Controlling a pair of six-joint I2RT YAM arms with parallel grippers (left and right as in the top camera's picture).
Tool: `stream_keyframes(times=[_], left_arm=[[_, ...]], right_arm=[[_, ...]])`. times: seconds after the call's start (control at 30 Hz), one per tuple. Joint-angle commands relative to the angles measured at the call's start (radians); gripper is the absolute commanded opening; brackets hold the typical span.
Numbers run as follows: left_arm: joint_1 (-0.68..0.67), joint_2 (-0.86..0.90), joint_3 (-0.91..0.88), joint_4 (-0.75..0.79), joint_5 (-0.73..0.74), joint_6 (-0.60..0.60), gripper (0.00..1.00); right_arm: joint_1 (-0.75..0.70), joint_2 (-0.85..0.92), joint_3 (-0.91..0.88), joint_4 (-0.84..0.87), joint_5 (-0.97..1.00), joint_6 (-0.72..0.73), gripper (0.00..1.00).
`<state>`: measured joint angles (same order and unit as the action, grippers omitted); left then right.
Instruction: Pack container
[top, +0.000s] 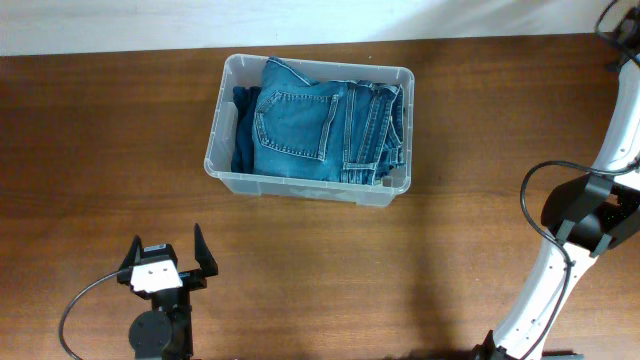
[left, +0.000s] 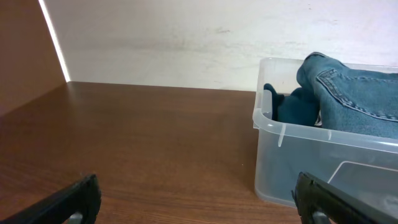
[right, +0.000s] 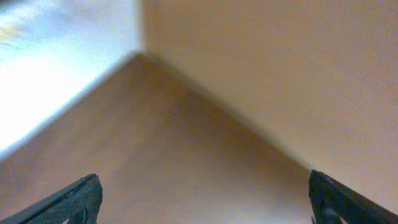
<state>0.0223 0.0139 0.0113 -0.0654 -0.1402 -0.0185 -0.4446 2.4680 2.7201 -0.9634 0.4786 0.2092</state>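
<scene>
The clear plastic container (top: 222, 135) stands on the far middle of the wooden table and holds folded blue jeans (top: 310, 125) with a darker blue garment (top: 243, 125) at its left end. In the left wrist view the container (left: 292, 168) is ahead to the right, jeans (left: 360, 93) rising above its rim. My left gripper (top: 166, 252) is open and empty near the table's front edge, well short of the container; its fingertips show in the left wrist view (left: 199, 199). My right gripper (right: 205, 199) is open and empty; in the overhead view its fingers are out of sight at the right edge.
The right arm (top: 585, 215) with its black cable stands at the table's right side. A white wall runs along the table's far edge (top: 300, 35). The right wrist view is blurred and shows only brown table surface and pale wall.
</scene>
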Motion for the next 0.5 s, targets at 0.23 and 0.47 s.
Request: stream_keyframes(times=[0.23, 0.47], left_arm=[[0.005, -0.007, -0.002, -0.003, -0.014, 0.012, 0.99], [0.005, -0.007, -0.002, -0.003, -0.014, 0.012, 0.99]], right_arm=[[0.08, -0.239, 0.024, 0.086, -0.286, 0.011, 0.98], [0.159, -0.573, 0.024, -0.014, -0.284, 0.008, 0.98]])
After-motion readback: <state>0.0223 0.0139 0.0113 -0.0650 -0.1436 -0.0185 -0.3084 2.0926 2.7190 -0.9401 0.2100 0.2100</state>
